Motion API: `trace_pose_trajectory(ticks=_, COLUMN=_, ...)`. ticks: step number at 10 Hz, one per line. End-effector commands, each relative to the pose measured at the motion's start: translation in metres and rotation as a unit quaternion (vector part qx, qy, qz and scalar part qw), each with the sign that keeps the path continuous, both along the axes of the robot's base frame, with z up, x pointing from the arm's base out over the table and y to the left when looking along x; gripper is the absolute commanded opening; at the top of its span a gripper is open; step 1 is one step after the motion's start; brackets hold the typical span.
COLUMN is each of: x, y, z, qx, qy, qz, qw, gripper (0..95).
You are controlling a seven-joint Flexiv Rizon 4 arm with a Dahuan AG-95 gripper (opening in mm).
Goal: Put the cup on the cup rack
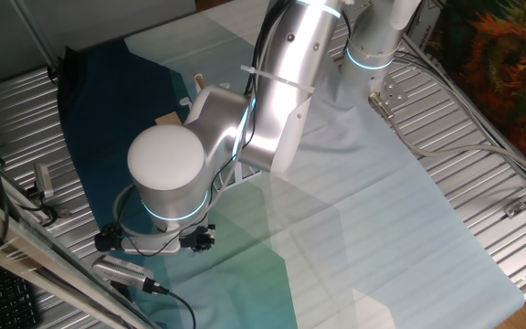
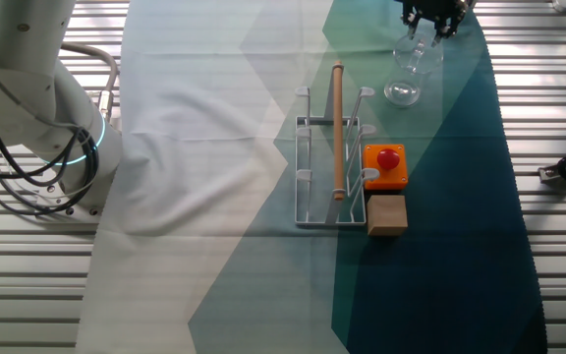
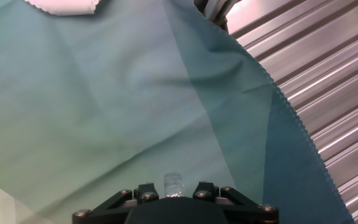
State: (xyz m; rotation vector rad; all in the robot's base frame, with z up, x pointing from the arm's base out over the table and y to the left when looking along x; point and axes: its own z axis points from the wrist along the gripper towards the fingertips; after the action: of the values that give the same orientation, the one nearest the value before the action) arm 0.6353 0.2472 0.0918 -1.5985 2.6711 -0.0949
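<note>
The cup [image 2: 405,75], a small clear glass mug, is upright under my gripper [image 2: 428,26] at the far end of the dark teal cloth; whether its base touches the cloth I cannot tell. In the hand view a sliver of the cup's glass [image 3: 173,183] shows between the fingertips, and my gripper [image 3: 173,190] is shut on it. The cup rack [image 2: 314,167], a white frame with thin pegs, stands mid-cloth, well short of the cup. In one fixed view my own arm hides the cup.
A wooden rod [image 2: 338,128] lies along the rack. An orange box with a red button [image 2: 386,165] and a wooden block [image 2: 386,214] sit against the rack's right side. The cloth's scalloped edge [image 3: 278,99] borders ribbed metal tabletop [image 3: 328,56]. The arm's base [image 2: 28,108] stands left.
</note>
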Motion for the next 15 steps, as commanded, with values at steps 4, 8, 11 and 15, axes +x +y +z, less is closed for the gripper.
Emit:
trace_pose_trajectory(ticks=4, x=0.0007, y=-0.0017, z=-0.0034, qx=-0.003, qy=0.0, qz=0.004, qw=1.0, gripper=19.0)
trace_pose_trajectory(ticks=8, x=0.0009, y=-0.0024, z=-0.0048, qx=-0.008, qy=0.0, qz=0.005, qw=1.0, gripper=19.0)
trace_pose_trajectory(ticks=11, x=0.0012, y=-0.0032, z=-0.0064, qx=-0.01, qy=0.001, qz=0.005, qw=0.9999, gripper=19.0)
trace_pose_trajectory(ticks=15, x=0.0013, y=-0.0032, z=-0.0066, qx=-0.008, qy=-0.001, qz=0.004, qw=1.0, gripper=19.0)
